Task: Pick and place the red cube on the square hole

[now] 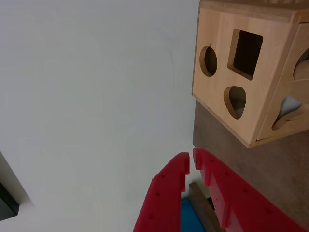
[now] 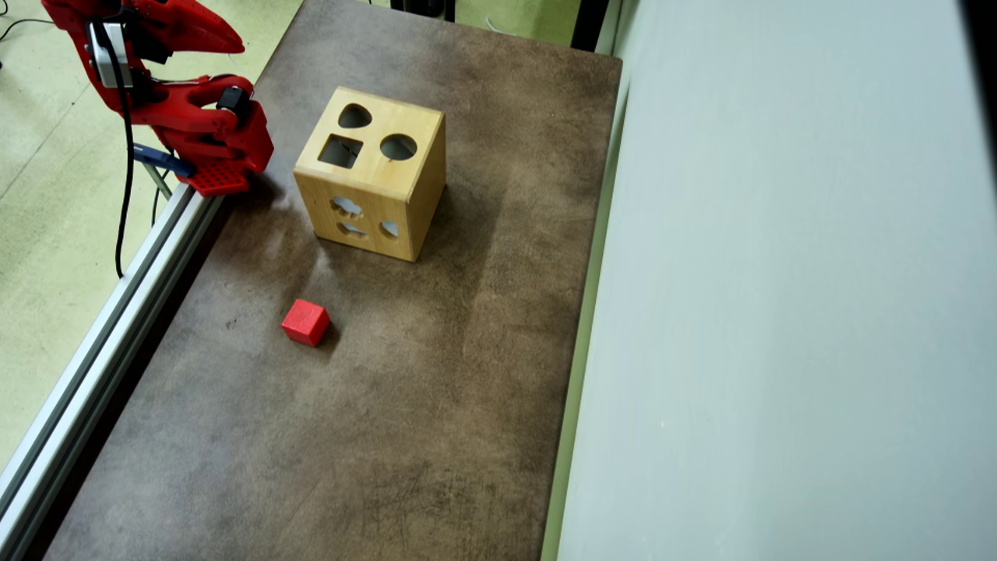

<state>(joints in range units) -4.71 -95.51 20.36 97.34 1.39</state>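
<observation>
Brown tabletop (image 2: 436,405) bears a small matte bright-red cube (image 2: 305,322).

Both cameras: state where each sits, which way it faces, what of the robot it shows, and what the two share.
Wrist view: rides on the arm, looks along the closed claw toward the wooden box and a pale wall; both red fingers show.
Overhead view: fixed above, looks down on the brown table, the red cube and the box; the arm sits folded at top left.
Shared: the box with its square hole, and the table.
</observation>
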